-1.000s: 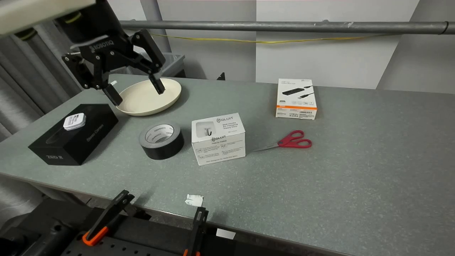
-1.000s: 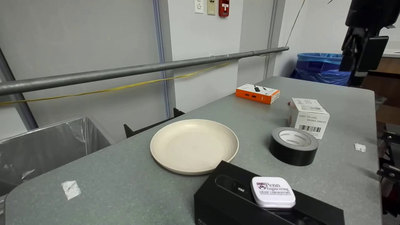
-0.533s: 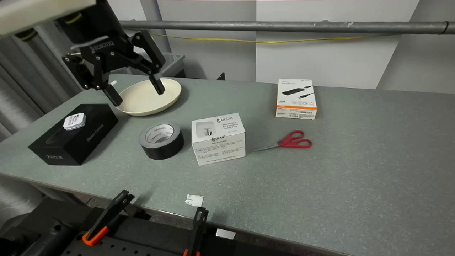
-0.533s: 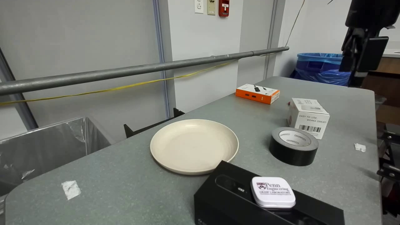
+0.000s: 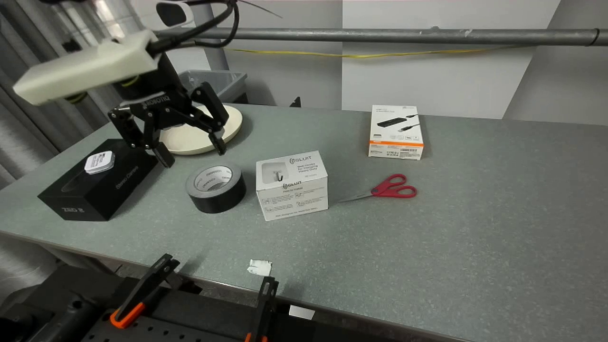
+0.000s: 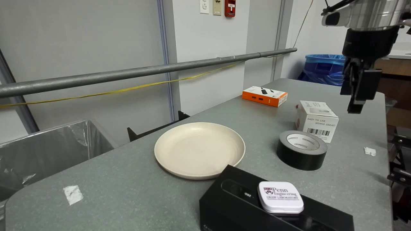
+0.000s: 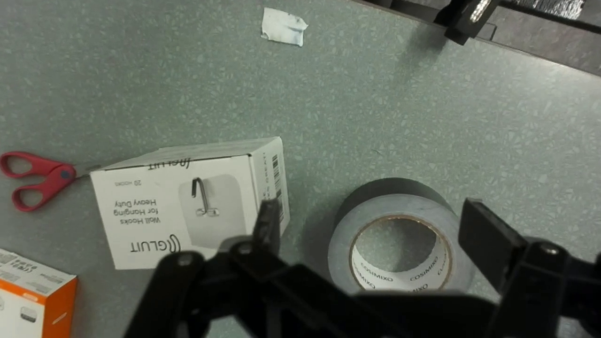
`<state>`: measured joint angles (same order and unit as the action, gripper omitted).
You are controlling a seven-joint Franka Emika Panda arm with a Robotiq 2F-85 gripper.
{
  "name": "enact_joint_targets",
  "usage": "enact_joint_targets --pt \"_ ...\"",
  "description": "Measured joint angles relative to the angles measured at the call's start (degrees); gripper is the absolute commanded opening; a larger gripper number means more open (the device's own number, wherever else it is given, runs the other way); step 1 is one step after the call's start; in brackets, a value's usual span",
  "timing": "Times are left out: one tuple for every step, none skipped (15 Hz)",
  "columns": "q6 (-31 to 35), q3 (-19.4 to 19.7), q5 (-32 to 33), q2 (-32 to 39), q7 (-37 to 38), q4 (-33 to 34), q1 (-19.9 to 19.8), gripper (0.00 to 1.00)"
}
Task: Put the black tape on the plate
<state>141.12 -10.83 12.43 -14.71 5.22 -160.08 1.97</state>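
The black tape, a ring-shaped roll with a grey top face, lies flat on the table in an exterior view (image 5: 219,201), in an exterior view (image 6: 301,159) and in the wrist view (image 7: 399,206). The cream plate stands apart from it, partly hidden behind my gripper in an exterior view (image 5: 190,142) and whole in an exterior view (image 6: 199,150). It is out of the wrist view. My gripper (image 5: 194,154) is open with nothing between its fingers, above the table. It also shows in an exterior view (image 6: 358,104). In the wrist view the tape appears between the fingertips (image 7: 371,218), below them.
A white hook box (image 5: 292,185) stands close beside the tape. A black box (image 5: 99,183) with a white tin (image 5: 99,162) lies on the tape's other side. Red scissors (image 5: 393,186) and an orange-white box (image 5: 395,132) lie farther off. Clamps (image 5: 145,289) grip the table edge.
In the last half second my open gripper has come down and shifted nearer the tape. The tape, the plate and the boxes have not moved.
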Motion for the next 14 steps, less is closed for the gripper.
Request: enact_joint_targets --pt "1.62 0.00 1.27 1.75 1.22 0.13 -0.15 1.00" --pt "3.12 0.03 2.68 3.47 2.52 0.38 -0.33 1.00" --pt "4.46 0.11 4.13 5.16 3.82 0.78 -0.53 1.00" --pt "5.58 0.24 5.66 6.85 5.14 1.27 -0.77 1.00" --pt "6.40 0.48 7.09 8.48 6.36 1.87 -0.95 1.00" --pt "6.57 0.85 8.18 10.08 7.32 2.66 -1.00 1.00" --pt "6.57 1.28 8.44 11.58 7.67 3.52 -1.00 1.00" --pt "6.57 1.70 8.44 12.96 7.67 4.36 -1.01 1.00" --pt "6.57 1.97 8.44 14.01 7.67 5.04 -1.01 1.00" --pt "6.57 2.10 8.44 14.68 7.67 5.48 -1.01 1.00" --pt "6.57 2.13 8.44 15.05 7.67 5.75 -1.00 1.00" --pt "6.57 2.13 8.44 15.19 7.67 5.90 -1.00 1.00" --pt "6.55 2.28 8.44 15.22 7.67 5.89 -0.85 1.00" --pt "6.55 2.47 8.44 15.22 7.63 5.87 -0.63 1.00"
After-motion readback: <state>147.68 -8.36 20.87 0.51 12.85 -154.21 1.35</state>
